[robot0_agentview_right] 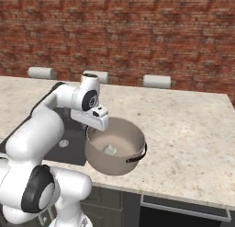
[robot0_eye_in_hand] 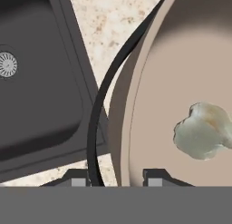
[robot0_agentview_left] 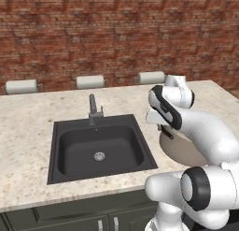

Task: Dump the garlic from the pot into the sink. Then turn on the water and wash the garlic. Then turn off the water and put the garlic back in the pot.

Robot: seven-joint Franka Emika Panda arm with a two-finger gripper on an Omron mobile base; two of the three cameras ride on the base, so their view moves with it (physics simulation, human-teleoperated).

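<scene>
Since gripper (robot0_eye_in_hand: 113, 180) is clamped on pot (robot0_agentview_right: 115, 150) rim by near handle (robot0_eye_in_hand: 104, 96), hold is good. Pot: hard, wide, maybe heavy, just right of sink (robot0_agentview_left: 65, 153). Garlic (robot0_eye_in_hand: 203, 131) inside pot: light, loose, rolls when tipped.

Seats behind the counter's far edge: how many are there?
3. All stand behind the counter's far edge: left seat, middle seat behind the faucet, right seat. The arm may hide more.
</scene>
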